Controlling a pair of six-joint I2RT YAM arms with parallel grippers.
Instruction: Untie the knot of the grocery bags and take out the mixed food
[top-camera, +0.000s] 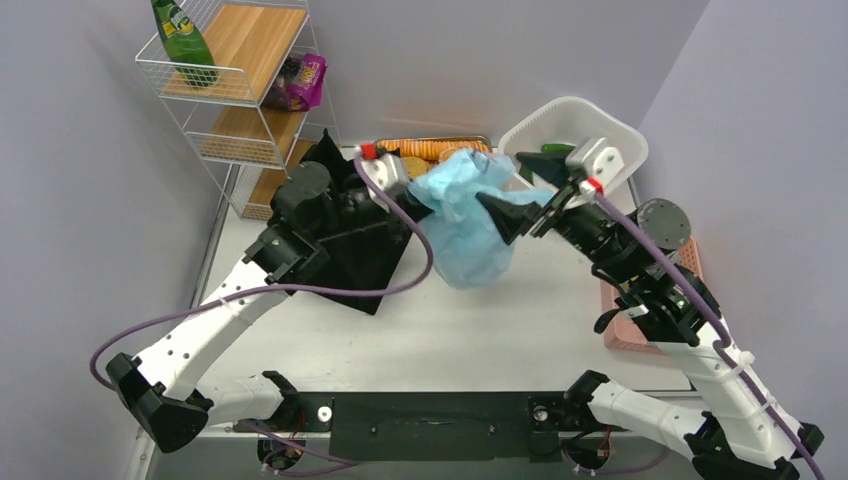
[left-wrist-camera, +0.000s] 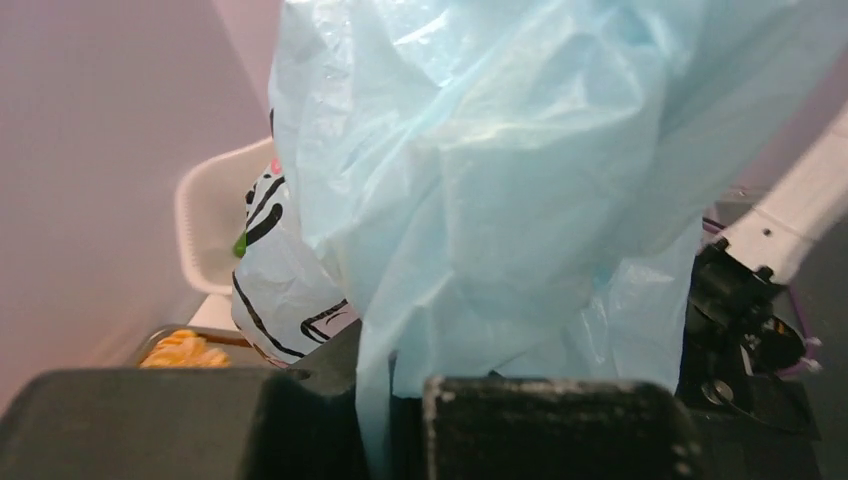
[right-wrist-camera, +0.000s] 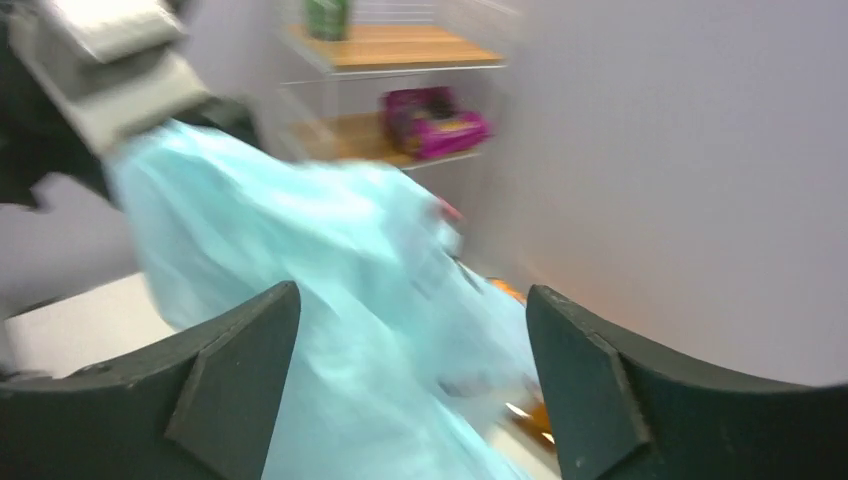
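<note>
pale blue bag (top-camera: 465, 225) hanging, black tote (top-camera: 365, 255) flat

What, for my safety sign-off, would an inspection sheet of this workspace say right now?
Surface: white table, black tote lying on its left part.
Job's things: pale blue plastic bag held up between the arms; green bottle and purple snack packets on the wire rack.
Clutter: tray of food behind the bag; white bin; pink basket under the right arm.
Grippers: left gripper shut on the bag; right gripper open beside it.
Cables: purple cables loop off both wrists; the left one hangs over the tote.
Surroundings: plain walls; nothing else seen.
</note>
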